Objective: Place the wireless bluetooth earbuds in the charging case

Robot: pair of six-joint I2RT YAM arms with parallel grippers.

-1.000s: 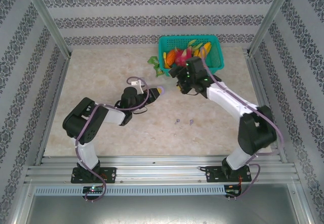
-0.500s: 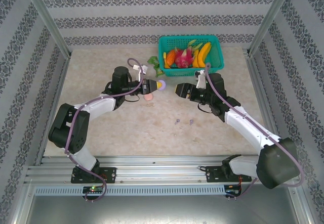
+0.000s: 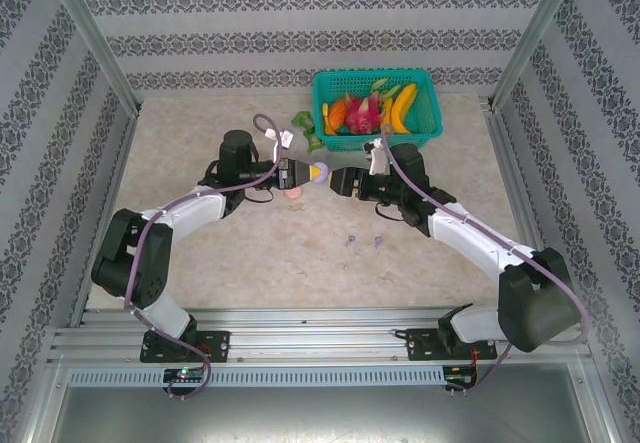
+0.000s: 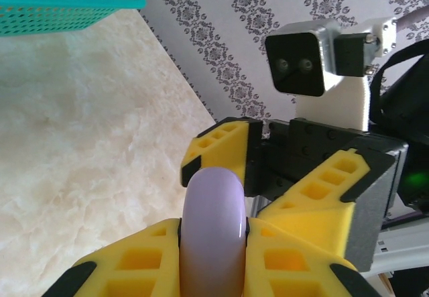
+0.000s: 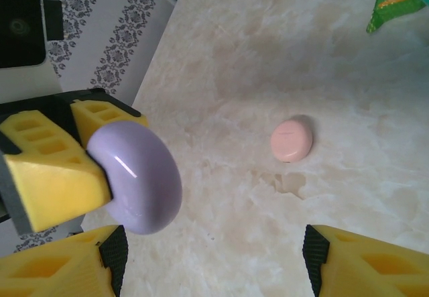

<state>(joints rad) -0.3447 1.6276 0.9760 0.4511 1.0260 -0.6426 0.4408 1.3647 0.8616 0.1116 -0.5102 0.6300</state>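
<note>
My left gripper point(image 3: 306, 172) is shut on a round purple charging case point(image 3: 318, 172), held edge-on above the table between its yellow fingers point(image 4: 134, 263). In the left wrist view the case point(image 4: 213, 196) points at my right gripper's yellow fingers point(image 4: 221, 149). My right gripper point(image 3: 337, 182) faces it, open, with the purple case point(image 5: 137, 176) just beyond its left fingertip point(image 5: 67, 263). A pink charging case point(image 3: 293, 192) lies shut on the table, also in the right wrist view point(image 5: 291, 139). Two tiny purple earbuds point(image 3: 350, 240) point(image 3: 379, 240) lie on the table nearer the arms' bases.
A teal basket point(image 3: 432, 113) of toy fruit stands at the back of the table. Green packets point(image 3: 305, 123) lie just left of it, one of them in the right wrist view point(image 5: 392, 2). Metal rails frame the table on both sides.
My right gripper has turned, close to the purple case. My left arm has lifted the case higher.
</note>
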